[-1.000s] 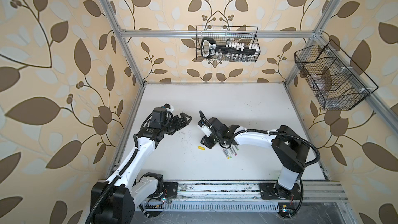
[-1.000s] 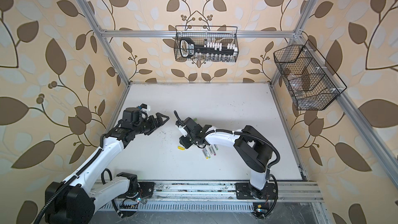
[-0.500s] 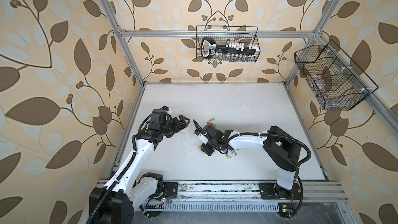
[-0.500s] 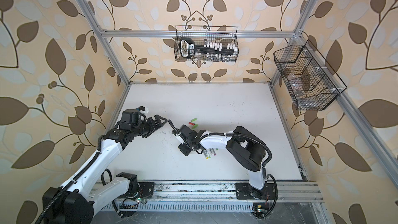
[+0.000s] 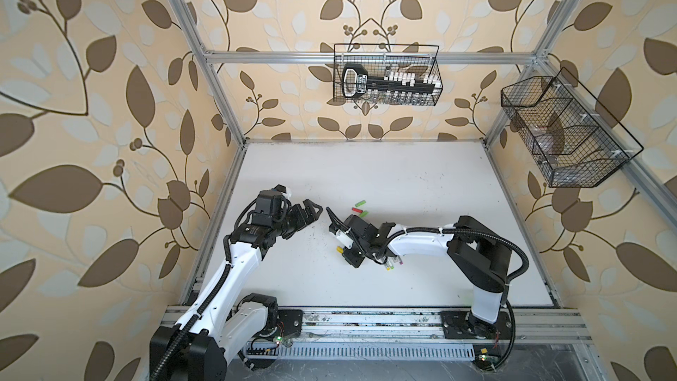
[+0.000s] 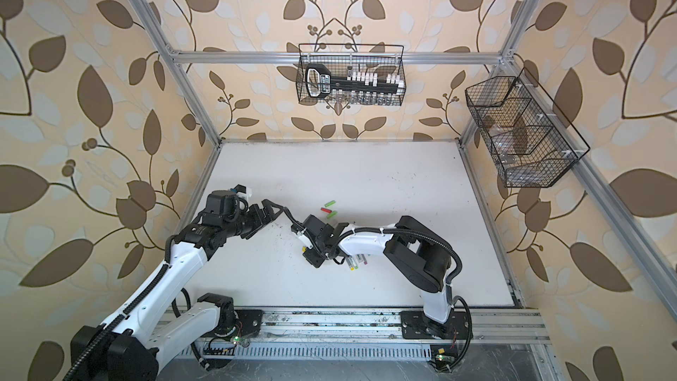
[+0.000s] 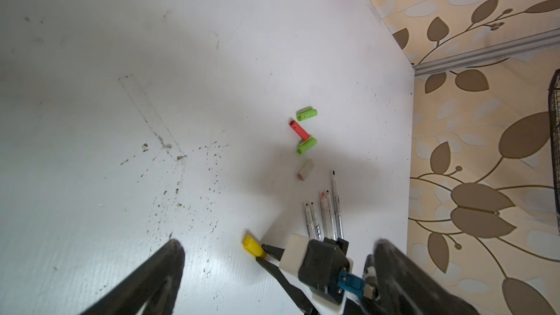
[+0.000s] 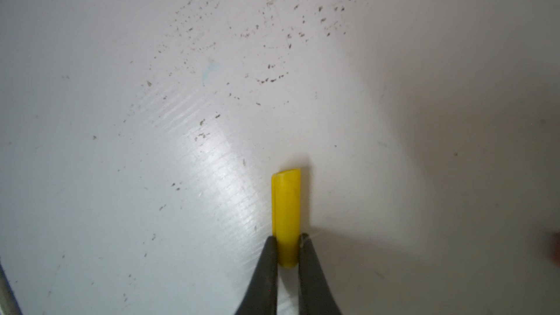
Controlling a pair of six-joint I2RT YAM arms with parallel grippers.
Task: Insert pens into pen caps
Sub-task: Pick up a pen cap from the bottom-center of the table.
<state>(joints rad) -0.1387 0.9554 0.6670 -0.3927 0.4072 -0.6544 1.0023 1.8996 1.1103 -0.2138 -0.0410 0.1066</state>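
Clamping yellow cap [image 8: 286, 207] end-on: right gripper [image 8: 288, 237] | axis pointing straight ahead | left gripper [image 7: 279, 245] spread

Three caps [image 7: 300, 130] lie behind pens [image 7: 337, 207]; eraser [image 7: 305, 170], perhaps, between

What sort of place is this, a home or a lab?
Probably a lab robot cell: an aluminium frame with wallpapered panels encloses a white table, a left arm and right arm sit bolted to a rail, a wire basket hangs from it.
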